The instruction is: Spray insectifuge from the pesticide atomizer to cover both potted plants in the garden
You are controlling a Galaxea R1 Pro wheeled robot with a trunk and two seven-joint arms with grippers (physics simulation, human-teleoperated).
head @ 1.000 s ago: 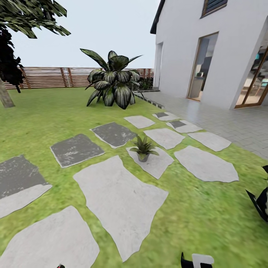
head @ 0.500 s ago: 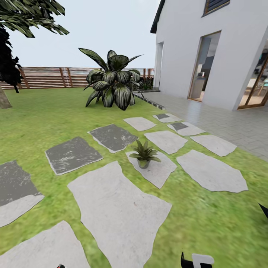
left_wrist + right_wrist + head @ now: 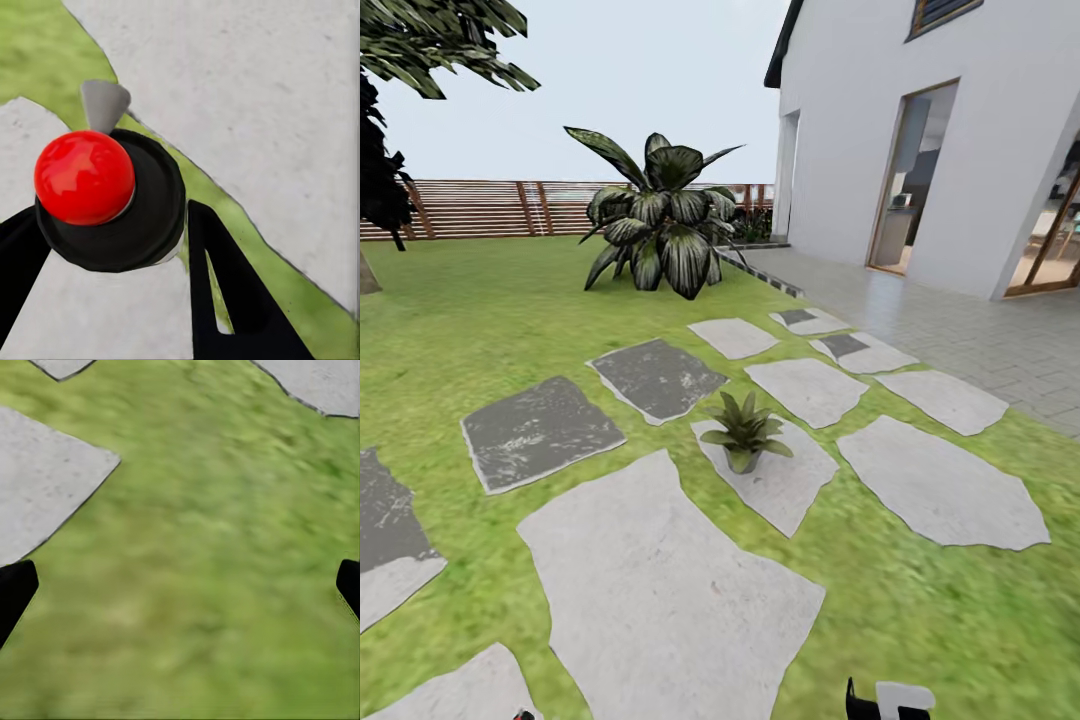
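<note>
Lawn (image 3: 480, 330) and stepping stones (image 3: 660, 590) surround one potted plant (image 3: 742, 432); left tool (image 3: 112, 247) pinches the pesticide atomizer (image 3: 112, 199), right tool (image 3: 180, 585) spread wide.

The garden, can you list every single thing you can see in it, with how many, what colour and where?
potted plant: one, speckled green leaves in a grey pot, on a pale stepping stone mid-lawn
stepping stones: about a dozen, pale grey with a few dark grey, spread over the lawn
lawn: one, green, all around the stones
big shrub: one, dark broad leaves, at the far side of the lawn
fence: one, brown slats, along the back
tree: one, dark leaves, far left
house: one, white, on the right beside grey paving
pesticide atomizer: one, black with a red ball top, between the left fingers
left gripper: black, shut on the atomizer
right gripper: black fingers wide apart over grass
</note>
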